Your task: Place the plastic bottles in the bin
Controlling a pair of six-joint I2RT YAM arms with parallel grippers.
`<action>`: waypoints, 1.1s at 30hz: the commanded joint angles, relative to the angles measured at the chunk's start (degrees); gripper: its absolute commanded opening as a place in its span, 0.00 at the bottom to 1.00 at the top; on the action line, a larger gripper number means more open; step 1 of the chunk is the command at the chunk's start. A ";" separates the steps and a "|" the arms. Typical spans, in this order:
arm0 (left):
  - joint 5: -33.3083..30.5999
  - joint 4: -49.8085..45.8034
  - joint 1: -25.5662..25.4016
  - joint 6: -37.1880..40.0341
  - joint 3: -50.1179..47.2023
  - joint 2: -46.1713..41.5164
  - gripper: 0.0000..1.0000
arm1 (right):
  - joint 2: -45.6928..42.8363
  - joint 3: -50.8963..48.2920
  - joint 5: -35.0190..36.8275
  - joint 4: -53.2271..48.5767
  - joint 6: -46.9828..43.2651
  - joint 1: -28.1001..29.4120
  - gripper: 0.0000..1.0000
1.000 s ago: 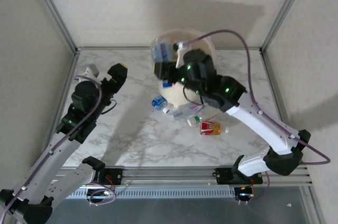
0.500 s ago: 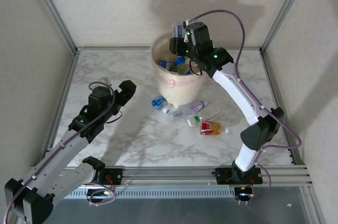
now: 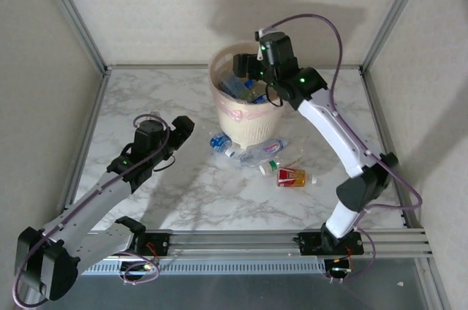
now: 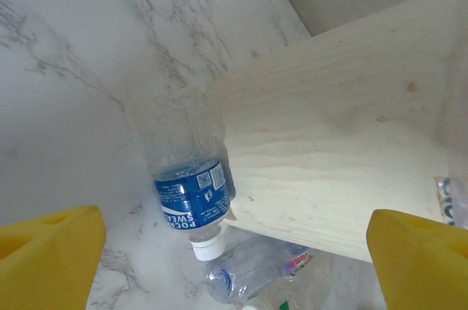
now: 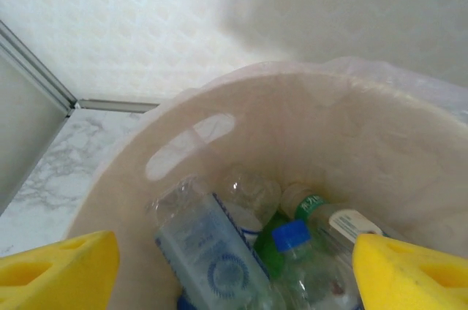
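Hovering | right end effector [image 5: 234, 270] above bin [image 5: 351, 142] | bottles [image 5: 212, 251] inside, beneath

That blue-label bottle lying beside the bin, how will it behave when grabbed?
The blue-label bottle looks empty and thin-walled, so probably light and squashy. Lying on its side on the smooth table, it may roll if nudged.

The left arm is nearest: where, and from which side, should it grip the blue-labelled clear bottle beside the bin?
Probably from above, across the bare lower body of the clear plastic blue-labelled bottle. It lies on its side on the marble table; the round cream bin crowds one flank and another clear bottle its cap.
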 commanded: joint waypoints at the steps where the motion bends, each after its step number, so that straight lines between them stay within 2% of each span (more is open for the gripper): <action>1: 0.57 3.32 -1.10 -2.36 -0.47 2.88 0.90 | -9.14 -5.31 0.91 1.72 0.95 2.03 0.82; 8: -2.00 6.29 -4.85 -8.02 1.16 12.32 0.89 | -22.67 -21.23 0.09 3.72 4.43 7.87 0.80; 14: -5.55 5.92 -5.06 -10.72 5.69 20.68 0.88 | -29.17 -30.14 1.33 3.79 8.52 10.57 0.77; 25: -6.94 -0.82 -3.15 -9.44 19.48 38.57 0.81 | -34.38 -37.30 1.32 5.29 12.09 12.36 0.72; 33: -6.66 -2.09 -3.04 -8.19 23.49 45.27 0.81 | -36.67 -39.34 1.09 5.50 13.25 12.98 0.72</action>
